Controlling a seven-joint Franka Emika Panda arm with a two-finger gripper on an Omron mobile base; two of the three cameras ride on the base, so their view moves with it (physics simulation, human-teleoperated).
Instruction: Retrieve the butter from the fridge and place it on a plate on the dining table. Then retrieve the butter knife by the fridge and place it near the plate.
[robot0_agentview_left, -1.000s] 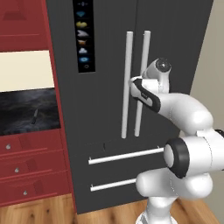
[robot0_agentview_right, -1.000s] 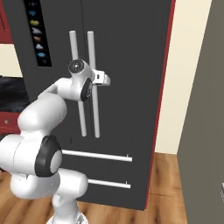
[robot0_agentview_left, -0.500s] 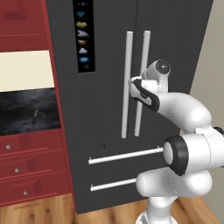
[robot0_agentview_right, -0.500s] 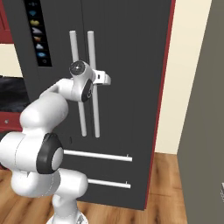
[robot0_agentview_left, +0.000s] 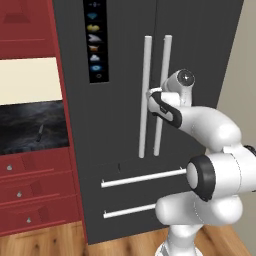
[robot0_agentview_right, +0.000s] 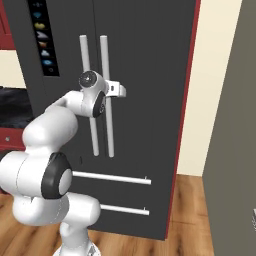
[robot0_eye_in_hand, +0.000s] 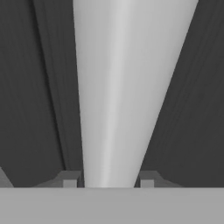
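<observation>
The tall dark grey fridge (robot0_agentview_left: 125, 60) (robot0_agentview_right: 145, 60) stands with its doors closed, so the butter is hidden. My gripper (robot0_agentview_left: 153, 94) (robot0_agentview_right: 108, 93) (robot0_eye_in_hand: 108, 179) is at mid-height of the pair of long pale bar handles (robot0_agentview_left: 146, 75) (robot0_agentview_right: 105, 55). In the hand view one handle (robot0_eye_in_hand: 122, 87) runs straight up between my two dark fingertips (robot0_eye_in_hand: 70, 179), which press on its sides. A small slim dark butter knife (robot0_agentview_left: 40, 131) lies on the black counter left of the fridge. The dining table and plate are out of view.
Red cabinets with drawers (robot0_agentview_left: 30, 190) stand left of the fridge, under the black counter (robot0_agentview_left: 25, 125). Two fridge drawers with horizontal bars (robot0_agentview_left: 140, 177) (robot0_agentview_right: 112, 177) lie below the doors. A cream wall (robot0_agentview_right: 200, 100) and a grey panel (robot0_agentview_right: 235, 125) are to the right.
The jaws have closed from wide open onto the fridge handle. The arm and the views have hardly moved.
</observation>
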